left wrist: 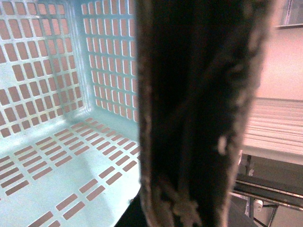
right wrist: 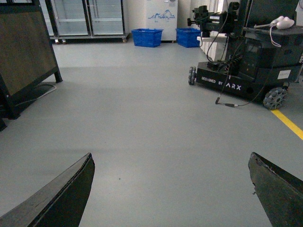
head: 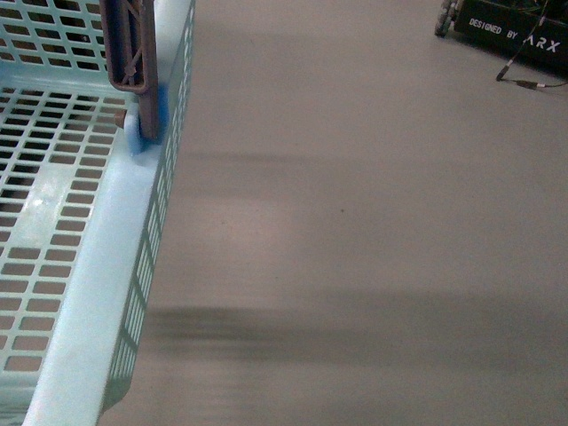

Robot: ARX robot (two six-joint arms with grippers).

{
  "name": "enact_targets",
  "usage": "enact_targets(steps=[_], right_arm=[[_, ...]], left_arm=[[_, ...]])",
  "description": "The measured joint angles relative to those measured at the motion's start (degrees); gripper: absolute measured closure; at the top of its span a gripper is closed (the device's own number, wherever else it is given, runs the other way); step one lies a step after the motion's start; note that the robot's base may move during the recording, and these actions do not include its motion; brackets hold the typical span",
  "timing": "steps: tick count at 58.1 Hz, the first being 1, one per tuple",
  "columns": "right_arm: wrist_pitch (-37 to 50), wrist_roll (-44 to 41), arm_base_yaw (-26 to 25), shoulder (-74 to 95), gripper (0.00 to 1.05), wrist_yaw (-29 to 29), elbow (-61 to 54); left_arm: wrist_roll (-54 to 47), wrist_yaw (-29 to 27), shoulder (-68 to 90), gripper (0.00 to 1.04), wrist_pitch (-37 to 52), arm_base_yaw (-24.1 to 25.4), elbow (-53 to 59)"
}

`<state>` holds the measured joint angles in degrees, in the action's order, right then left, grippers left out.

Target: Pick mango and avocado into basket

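Observation:
The mint-teal basket (head: 98, 266) fills the left of the front view, raised over the grey floor, with its brown handle (head: 131, 44) standing up from the rim. In the left wrist view the slotted inside of the basket (left wrist: 78, 71) holds nothing. A dark, blurred handle (left wrist: 199, 94) runs close across the lens; my left gripper is shut on it, and its fingers are hidden behind it. My right gripper (right wrist: 171, 161) is open over bare floor, with nothing between its dark fingers (right wrist: 61, 198). The mango and the avocado are out of view.
Another ARX robot base (right wrist: 246, 66) on wheels stands ahead to the right, with a cable (right wrist: 227, 104) trailing onto the floor. Two blue crates (right wrist: 147, 37) sit by the far wall. A dark framed board (right wrist: 23, 52) stands at the left. A yellow floor line (right wrist: 289, 124) runs on the right.

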<state>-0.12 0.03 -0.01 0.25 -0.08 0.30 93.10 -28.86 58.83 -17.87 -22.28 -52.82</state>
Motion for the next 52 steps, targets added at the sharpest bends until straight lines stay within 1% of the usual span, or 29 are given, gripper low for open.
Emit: enact_targets(steps=[52], right_arm=[[0.00, 0.00, 0.00, 0.00, 0.08, 0.02, 0.00]], left_arm=[[0.13, -0.07, -0.04, 0.98, -0.07, -0.02, 0.26]])
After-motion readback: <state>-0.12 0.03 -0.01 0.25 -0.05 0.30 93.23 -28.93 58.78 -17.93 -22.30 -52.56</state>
